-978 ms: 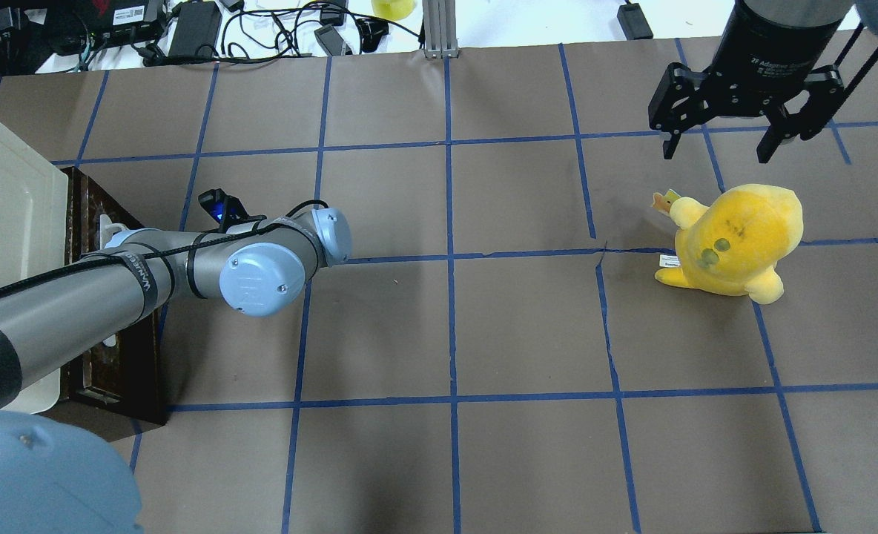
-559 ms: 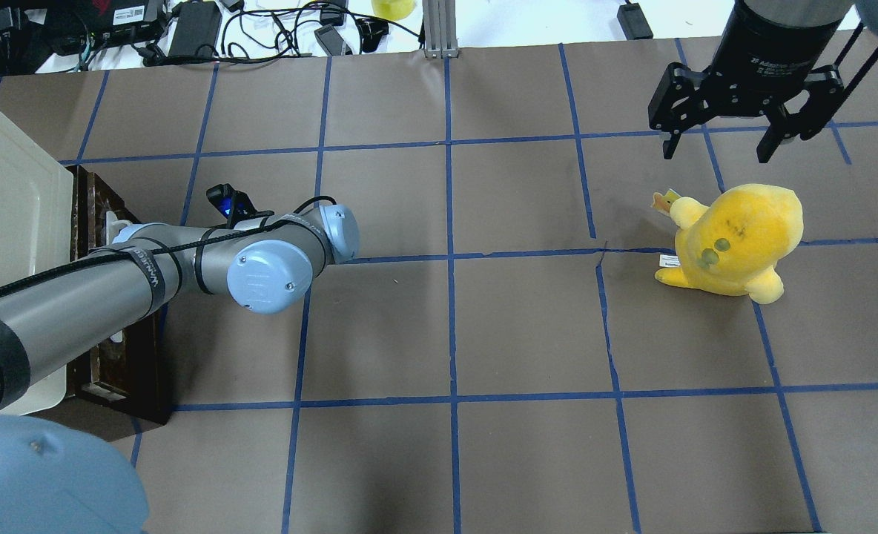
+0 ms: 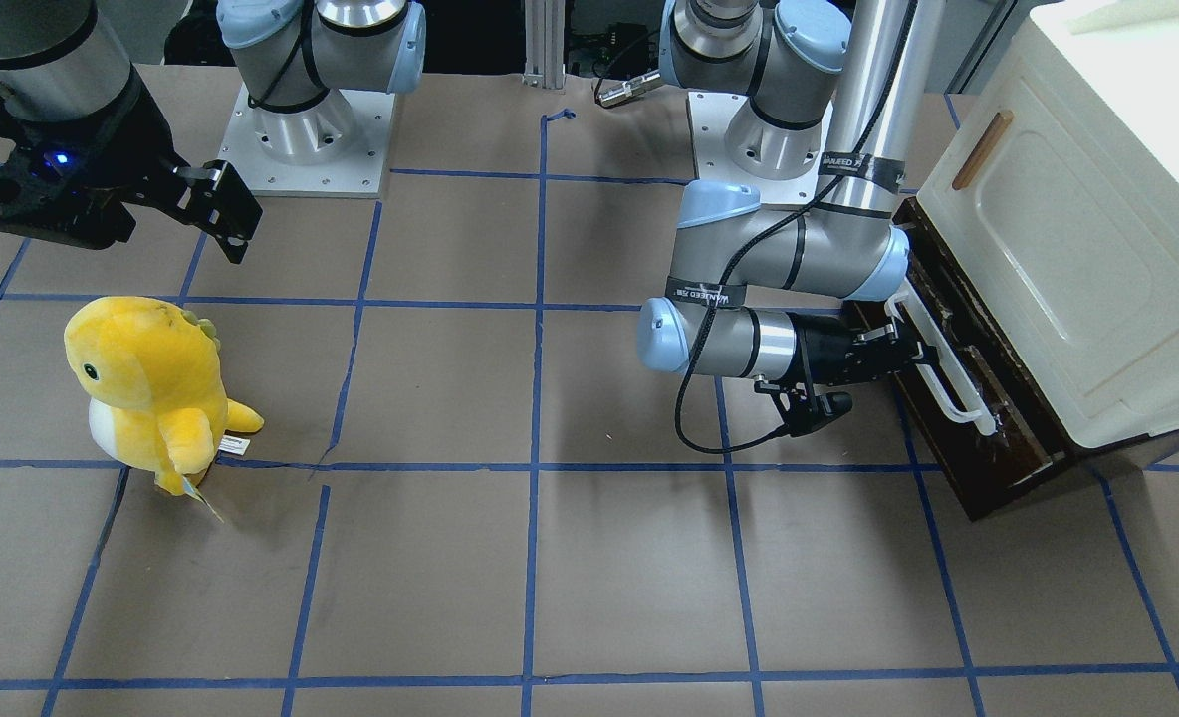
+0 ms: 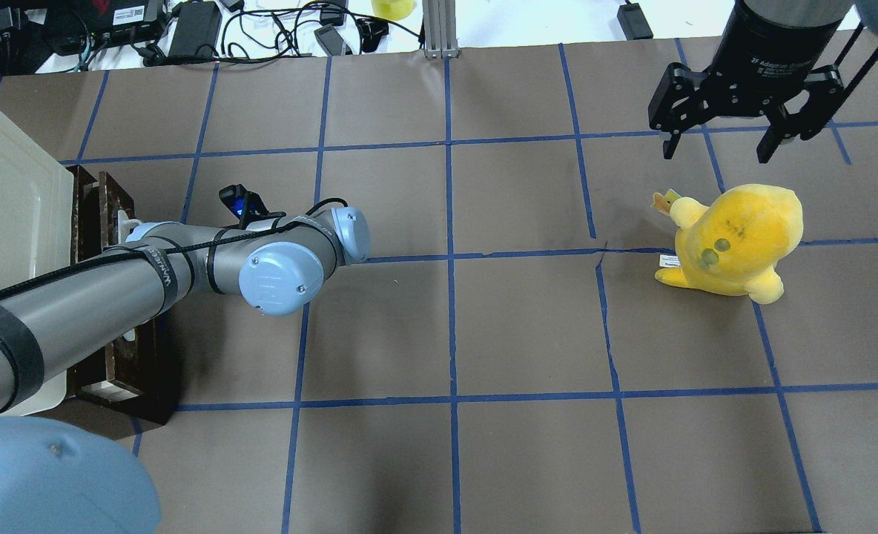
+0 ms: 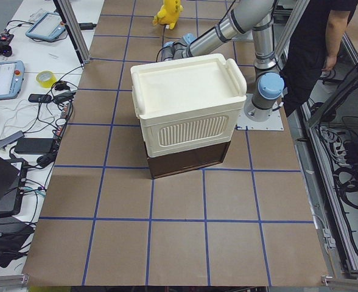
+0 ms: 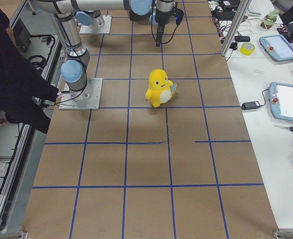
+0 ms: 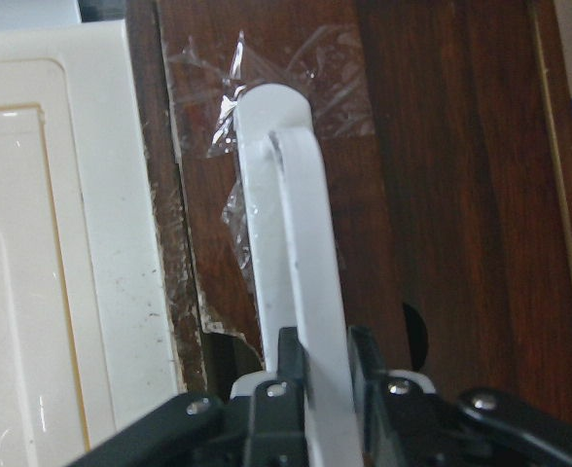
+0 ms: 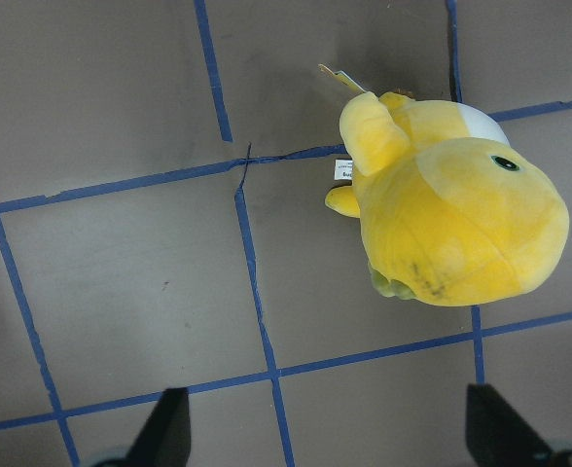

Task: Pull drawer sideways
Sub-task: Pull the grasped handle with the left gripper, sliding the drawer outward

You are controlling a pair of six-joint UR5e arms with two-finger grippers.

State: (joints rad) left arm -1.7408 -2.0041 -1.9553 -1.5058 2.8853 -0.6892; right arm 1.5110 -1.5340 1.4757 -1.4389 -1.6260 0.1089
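The drawer [image 3: 988, 453] has a dark brown wooden front and a long white bar handle [image 3: 953, 390]. It sits under the cream-white cabinet [image 3: 1077, 249] and stands a little way out from it. My left gripper [image 3: 903, 354] is shut on the handle. In the left wrist view its black fingers [image 7: 286, 375] pinch the white bar [image 7: 301, 224] against the brown front [image 7: 432, 195]. In the overhead view the drawer front [image 4: 109, 196] shows beside my left arm, which hides the gripper. My right gripper [image 4: 716, 152] is open and empty, above the table at the far right.
A yellow plush toy [image 4: 735, 237] stands on the brown gridded table below my right gripper; it also shows in the right wrist view [image 8: 451, 224]. Cables and devices [image 4: 187, 30] lie past the far table edge. A person [image 5: 316, 36] stands by the robot base.
My left arm has moved to the right in the overhead view, and the drawer front has come further out from under the cabinet. The right arm has not moved.
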